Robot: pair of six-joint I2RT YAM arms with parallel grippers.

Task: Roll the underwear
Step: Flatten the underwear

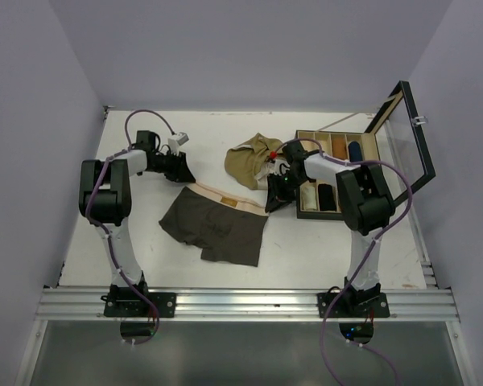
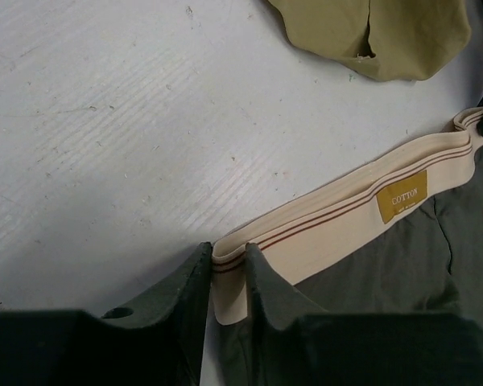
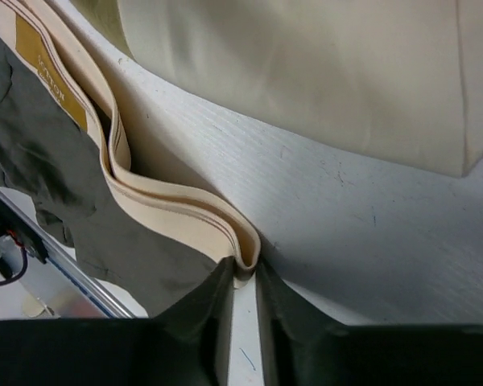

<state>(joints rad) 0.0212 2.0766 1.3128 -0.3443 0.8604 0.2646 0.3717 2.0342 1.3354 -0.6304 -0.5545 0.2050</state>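
Plainly, the dark brown underwear (image 1: 217,227) lay flat at mid-table, its beige waistband (image 2: 338,221) along the far edge, running left to right between the arms, one end at each. The left gripper (image 2: 228,259) was pinched narrowly on the band's left end, cloth filling its gap. The right gripper (image 3: 243,273) stood almost closed about the right-end fold, only its tips reaching it. It held the fold. The olive-tan underwear (image 1: 251,157) lay crumpled just beyond.
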